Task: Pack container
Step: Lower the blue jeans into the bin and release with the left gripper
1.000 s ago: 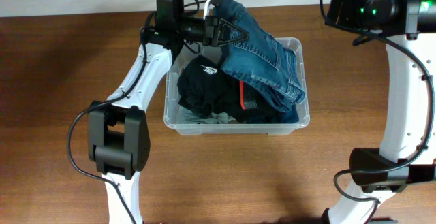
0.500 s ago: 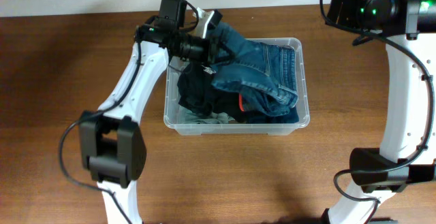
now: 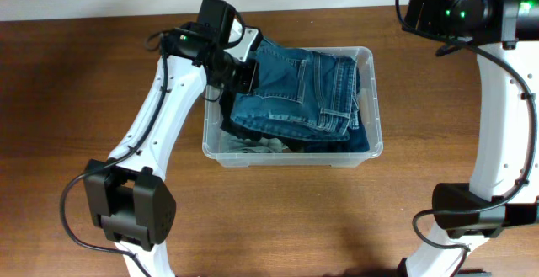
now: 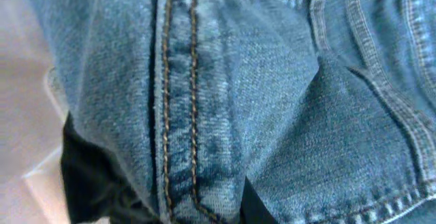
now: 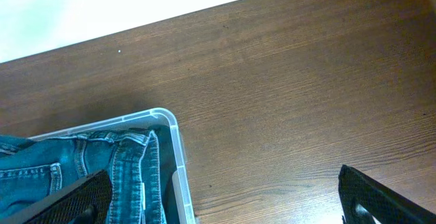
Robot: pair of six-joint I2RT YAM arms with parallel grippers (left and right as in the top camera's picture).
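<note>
The clear plastic container stands mid-table, holding folded blue jeans on top of a black garment. My left gripper is down at the jeans' left edge inside the bin. In the left wrist view, denim fills the frame and a fold with an orange-stitched seam lies between the fingertips, with black cloth at lower left. My right gripper is raised beyond the bin's far right corner. It is open and empty, above the table.
A pale garment shows at the bin's front under the black one. Brown wooden table surrounds the bin. A white wall edge runs along the far side of the table.
My left gripper has come down and leftward with the jeans. The jeans, lifted and draped before, now lie flat across the bin over the black garment. The right arm has not moved.
</note>
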